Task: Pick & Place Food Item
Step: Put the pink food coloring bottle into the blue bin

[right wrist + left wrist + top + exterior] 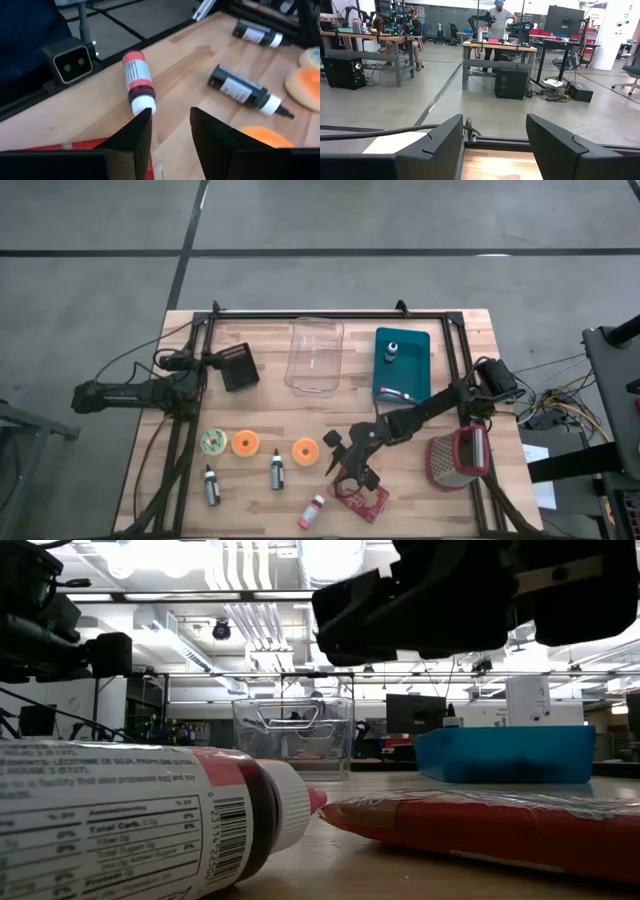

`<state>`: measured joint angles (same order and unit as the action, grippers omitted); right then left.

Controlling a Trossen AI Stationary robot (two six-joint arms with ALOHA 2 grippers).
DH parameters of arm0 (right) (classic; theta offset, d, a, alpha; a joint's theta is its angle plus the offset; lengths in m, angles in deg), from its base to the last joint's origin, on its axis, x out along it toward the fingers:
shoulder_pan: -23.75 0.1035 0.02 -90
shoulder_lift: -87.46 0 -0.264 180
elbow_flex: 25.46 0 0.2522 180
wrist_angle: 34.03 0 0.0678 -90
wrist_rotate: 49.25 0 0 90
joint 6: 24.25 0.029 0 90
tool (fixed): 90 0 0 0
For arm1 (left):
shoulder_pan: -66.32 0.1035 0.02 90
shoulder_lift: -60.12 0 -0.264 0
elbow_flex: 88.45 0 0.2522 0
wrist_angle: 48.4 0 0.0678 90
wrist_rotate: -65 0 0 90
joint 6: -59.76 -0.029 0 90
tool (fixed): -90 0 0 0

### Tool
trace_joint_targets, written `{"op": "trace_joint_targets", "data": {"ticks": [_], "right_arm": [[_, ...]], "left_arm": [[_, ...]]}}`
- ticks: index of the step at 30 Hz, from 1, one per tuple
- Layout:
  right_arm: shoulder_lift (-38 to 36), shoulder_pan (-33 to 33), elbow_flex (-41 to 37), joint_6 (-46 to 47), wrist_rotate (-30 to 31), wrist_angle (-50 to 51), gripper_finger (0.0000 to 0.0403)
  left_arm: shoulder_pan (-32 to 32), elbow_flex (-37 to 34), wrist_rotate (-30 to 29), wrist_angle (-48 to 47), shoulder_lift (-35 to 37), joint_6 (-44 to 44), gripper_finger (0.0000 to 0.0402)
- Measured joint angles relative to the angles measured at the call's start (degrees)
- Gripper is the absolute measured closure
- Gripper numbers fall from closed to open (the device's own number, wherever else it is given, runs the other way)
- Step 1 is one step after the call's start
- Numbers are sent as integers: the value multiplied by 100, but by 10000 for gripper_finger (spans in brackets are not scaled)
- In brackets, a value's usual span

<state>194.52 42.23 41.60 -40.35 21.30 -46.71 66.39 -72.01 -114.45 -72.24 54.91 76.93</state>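
A red flat packet [364, 500] lies near the table's front edge, and it also shows in the low view [480, 825]. A white-capped bottle [315, 509] lies on its side beside it and shows in the right wrist view [137, 82]. Two orange rounds [245, 442] [305, 451] and a green round [213, 442] lie flat to the left. My right gripper [347, 468] hangs open and empty above the packet's far end, and its fingers [135, 132] stand apart. My left gripper [240, 367] rests open and empty at the far left.
Two dark bottles [211, 483] [277, 470] lie near the front. A clear tub [317, 356] and a teal bin [402, 365] holding a small bottle stand at the back. A red-framed grater [458, 457] lies at the right. The low camera [72, 62] sits on the front rail.
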Motion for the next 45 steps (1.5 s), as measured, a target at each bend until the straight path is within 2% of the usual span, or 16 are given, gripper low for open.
{"op": "trace_joint_targets", "data": {"ticks": [7, 13, 18, 26, 32, 38, 45], "right_arm": [[0, -57, -122, -241, -6, -158, 271], [2, -408, -303, -317, -26, -165, 271], [2, -729, -359, -333, -594, -331, 271], [2, -1126, -352, -568, -669, -298, 271], [2, -1563, -338, -243, -1541, -302, 271], [-27, -1707, -315, -409, -1593, -290, 271], [-94, -2045, -304, 139, -1971, -557, 271]], "left_arm": [[0, 0, -2, 0, -5, -1, 179], [1, 0, -9, -2, -16, -1, 179], [1, 0, -9, -2, -28, -1, 179], [0, 0, -7, -1, -31, -1, 179], [0, 0, 0, 0, -31, -1, 179], [0, 0, 2, 0, -31, -1, 179], [2, 0, 2, 0, -31, -1, 179]]}}
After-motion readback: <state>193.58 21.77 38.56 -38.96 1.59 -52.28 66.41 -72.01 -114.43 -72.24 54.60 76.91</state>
